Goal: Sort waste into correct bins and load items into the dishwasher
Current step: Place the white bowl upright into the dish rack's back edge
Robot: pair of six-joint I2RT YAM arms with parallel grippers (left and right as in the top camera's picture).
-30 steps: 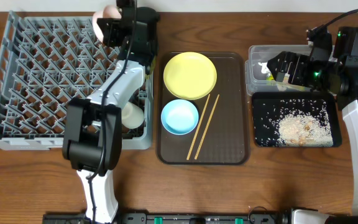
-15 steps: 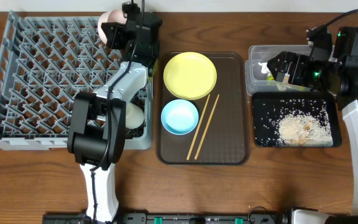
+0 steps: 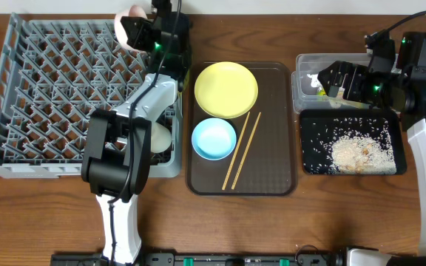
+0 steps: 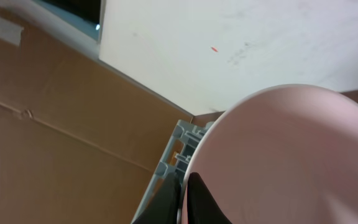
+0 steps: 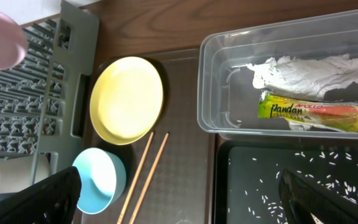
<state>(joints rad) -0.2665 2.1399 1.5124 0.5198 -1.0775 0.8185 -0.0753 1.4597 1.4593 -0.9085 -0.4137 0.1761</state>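
Change noted: over the last second the left pincer [image 3: 137, 28] has carried the white bowl [image 3: 134, 12] further toward the far right corner of the dish rack [image 3: 50, 89]. It is clamped narrow on the bowl's rim. The bowl is at the rack's far edge, and it cannot be told whether it is raised or touching. The right pincer [image 3: 337, 80] has not moved and stands wide and empty over the clear tub [image 5: 213, 93].

Meaning: the bowl is being loaded but is judged not yet seated among the pegs. A small cup [image 3: 157, 137] already lies in the rack's near right corner. The yellow plate [image 3: 225, 89], blue bowl [image 3: 214, 138] and chopsticks [image 3: 241, 151] wait on the brown serving tray [image 3: 272, 148]. The waste looks sorted, with paper [image 5: 309, 65] and wrapper [image 5: 316, 112] in the tub and rice [image 3: 357, 151] in the black tray [image 3: 316, 166].

Condition of bowl: smooth and rounded, white with a pinkish cast, tilted on edge. Its outer wall fills the lower right of the left wrist view.
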